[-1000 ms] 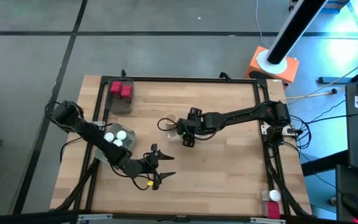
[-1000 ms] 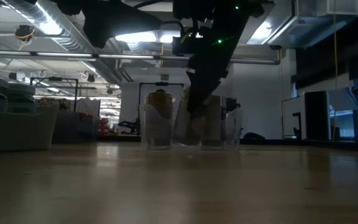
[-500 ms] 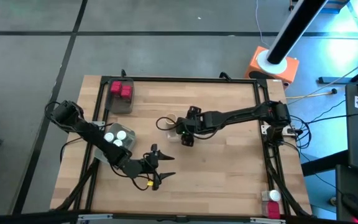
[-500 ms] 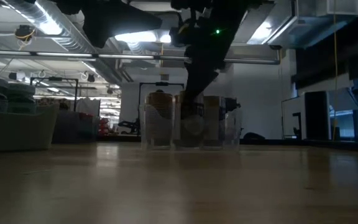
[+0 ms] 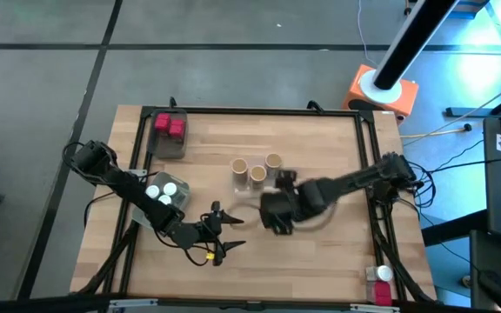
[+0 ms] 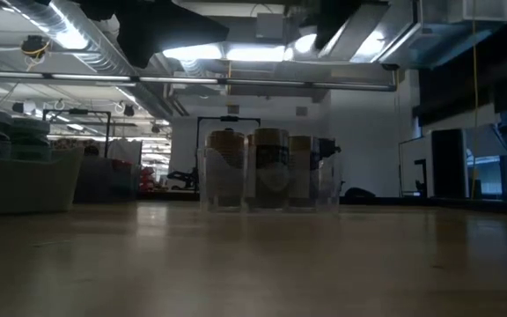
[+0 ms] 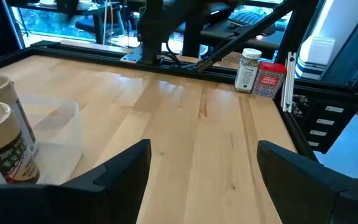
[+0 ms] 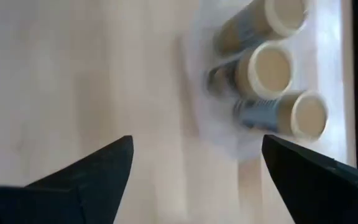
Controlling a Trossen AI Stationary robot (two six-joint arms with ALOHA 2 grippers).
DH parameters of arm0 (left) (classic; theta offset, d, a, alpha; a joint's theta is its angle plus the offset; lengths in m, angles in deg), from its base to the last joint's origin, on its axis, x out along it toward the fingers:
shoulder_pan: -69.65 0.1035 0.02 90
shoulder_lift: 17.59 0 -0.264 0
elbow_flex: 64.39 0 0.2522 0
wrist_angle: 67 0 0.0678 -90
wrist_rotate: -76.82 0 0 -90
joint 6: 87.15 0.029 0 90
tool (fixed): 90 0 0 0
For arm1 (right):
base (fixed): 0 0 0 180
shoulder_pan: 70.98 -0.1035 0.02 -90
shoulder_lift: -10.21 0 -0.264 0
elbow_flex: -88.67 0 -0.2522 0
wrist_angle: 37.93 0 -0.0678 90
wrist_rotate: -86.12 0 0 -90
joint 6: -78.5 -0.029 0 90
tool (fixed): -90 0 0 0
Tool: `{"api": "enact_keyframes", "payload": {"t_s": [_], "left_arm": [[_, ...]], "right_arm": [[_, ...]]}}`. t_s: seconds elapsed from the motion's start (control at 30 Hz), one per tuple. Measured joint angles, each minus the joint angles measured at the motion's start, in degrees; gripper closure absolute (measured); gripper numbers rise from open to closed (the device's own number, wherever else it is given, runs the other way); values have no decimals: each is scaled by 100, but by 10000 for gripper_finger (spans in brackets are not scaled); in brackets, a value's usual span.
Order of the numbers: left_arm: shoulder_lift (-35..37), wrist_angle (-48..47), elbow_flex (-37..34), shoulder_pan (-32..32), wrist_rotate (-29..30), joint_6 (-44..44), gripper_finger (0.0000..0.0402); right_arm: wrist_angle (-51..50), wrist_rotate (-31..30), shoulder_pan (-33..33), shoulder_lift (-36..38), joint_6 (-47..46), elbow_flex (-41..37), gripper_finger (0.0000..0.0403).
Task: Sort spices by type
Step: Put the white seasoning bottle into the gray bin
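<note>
Three tan cylinders with cork-coloured tops [image 5: 256,169] stand upright together in a clear tray [image 6: 271,189] at the table's middle; the right wrist view shows their tops [image 8: 265,68]. My right gripper [image 5: 272,217] hangs open and empty on the near side of them [image 8: 191,180]. Red jars [image 5: 170,126] sit in a tray at the far left corner. White-capped jars [image 5: 162,189] sit in a tray at the left. My left gripper [image 5: 231,233] waits open near the front edge [image 7: 204,180]. It faces one white jar [image 7: 249,68] and one red jar [image 7: 269,79].
The white jar [image 5: 384,274] and red jar [image 5: 381,294] stand at the table's near right corner by the black frame rail [image 5: 381,235]. Bare wood [image 5: 320,252] lies between the two grippers and that corner. The left arm [image 5: 129,187] reaches over the white-jar tray.
My right gripper lowered a tan cylinder into the middle tray between the two others and let it go. It then rose and swung quickly toward the near edge. The cylinder now stands upright in the tray. The left arm kept still.
</note>
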Motion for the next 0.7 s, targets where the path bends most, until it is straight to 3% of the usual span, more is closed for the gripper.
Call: {"api": "enact_keyframes", "payload": {"t_s": [0.3,0.7], "left_arm": [[0,5,0,1,0,-132,125],[0,24,0,7,4,-161,125]], "right_arm": [[-1225,7,-1618,2,-1384,259,50],[-1603,409,-3473,2,-3447,257,50]]}}
